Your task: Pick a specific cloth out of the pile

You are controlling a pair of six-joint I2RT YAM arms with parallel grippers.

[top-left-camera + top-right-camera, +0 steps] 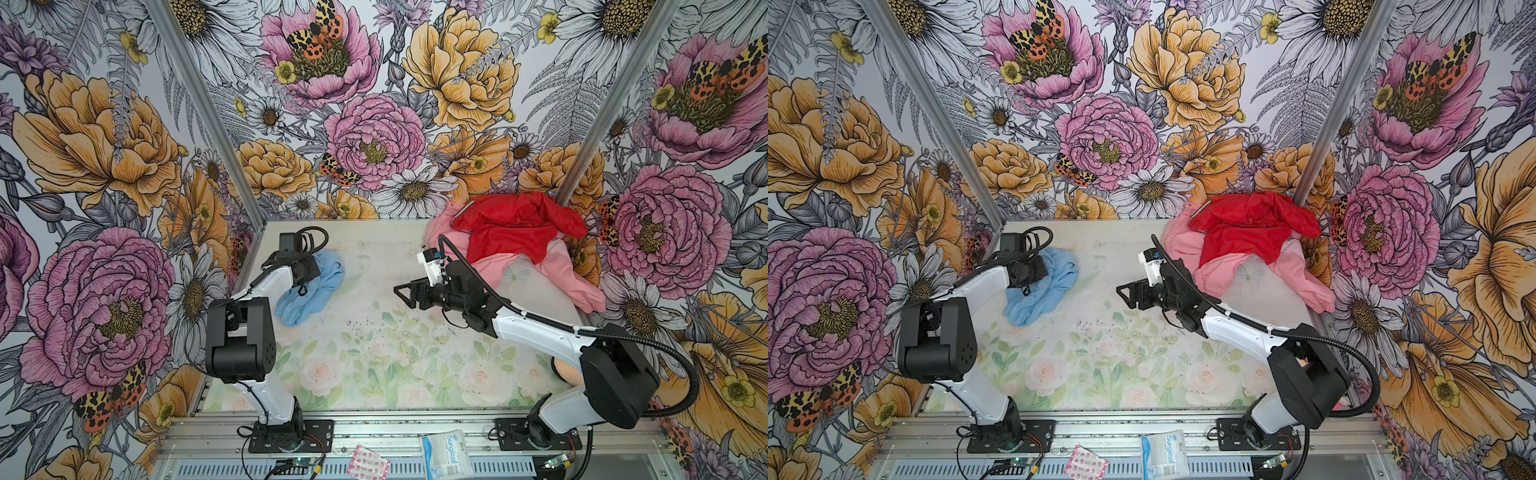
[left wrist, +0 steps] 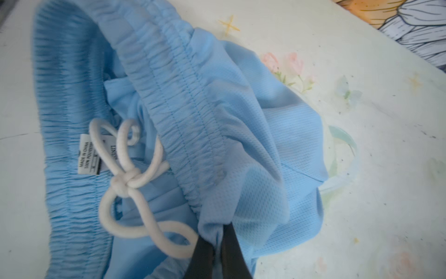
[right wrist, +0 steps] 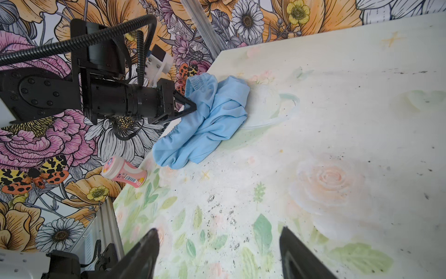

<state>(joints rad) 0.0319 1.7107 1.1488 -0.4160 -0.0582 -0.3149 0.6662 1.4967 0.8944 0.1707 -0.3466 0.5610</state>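
Note:
The cloth (image 1: 320, 282) (image 1: 1050, 286), a sky-blue garment with an elastic waistband and a white drawstring, lies crumpled at the table's back left. My left gripper (image 2: 218, 229) (image 3: 193, 107) is shut on a fold of the cloth (image 2: 241, 120) (image 3: 212, 120), low over the table. The pile sits at the back right: a red garment (image 1: 515, 228) (image 1: 1250, 228) on top of a pink one (image 1: 552, 274) (image 1: 1300, 278). My right gripper (image 1: 405, 296) (image 1: 1125, 296) (image 3: 219, 230) hangs open and empty above mid-table, left of the pile.
A pink bottle (image 3: 124, 172) stands upright at the table's left edge, near the cloth. On the front rail beyond the table sit a surgical packet (image 1: 446, 457) and a strip of plasters (image 1: 370, 463). Flowered walls close in three sides.

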